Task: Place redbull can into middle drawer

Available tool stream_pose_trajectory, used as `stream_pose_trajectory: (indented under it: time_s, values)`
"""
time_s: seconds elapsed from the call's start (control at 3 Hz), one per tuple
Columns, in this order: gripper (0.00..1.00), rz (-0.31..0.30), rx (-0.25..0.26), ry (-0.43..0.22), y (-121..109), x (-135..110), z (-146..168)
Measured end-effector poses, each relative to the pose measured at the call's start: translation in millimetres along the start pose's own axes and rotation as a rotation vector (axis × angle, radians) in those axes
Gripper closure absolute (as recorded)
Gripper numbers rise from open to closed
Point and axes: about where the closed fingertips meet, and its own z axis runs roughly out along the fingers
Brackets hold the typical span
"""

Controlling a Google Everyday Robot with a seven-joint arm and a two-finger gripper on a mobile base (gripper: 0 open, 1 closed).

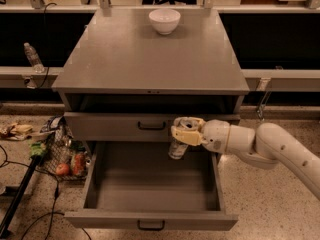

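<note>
Camera view shows my gripper (182, 135), fingers clenched on the redbull can (177, 149), holding it roughly upright over the far right of the open middle drawer (150, 219); lowering and releasing remain, I judge.

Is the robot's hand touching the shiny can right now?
Touching. The camera view shows the gripper with its yellow fingers clamped around the redbull can, holding it above the open middle drawer.
</note>
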Motion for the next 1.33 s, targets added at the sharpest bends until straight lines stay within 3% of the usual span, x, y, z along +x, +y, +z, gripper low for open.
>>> stream_pose_trajectory:
  time_s: [0.33,0.67,1.0,1.33]
  values:
    - [1.0,-0.075,-0.031,0.058,-27.8,53.6,-1.2]
    - [1.0,-0.092,0.002,0.077,-32.6,89.0,-0.6]
    - [1.0,-0.096,0.104,0.081,-56.3,95.6,1.2]
    - [1.0,-0.098,0.099,0.083,-55.2,99.4,1.0]
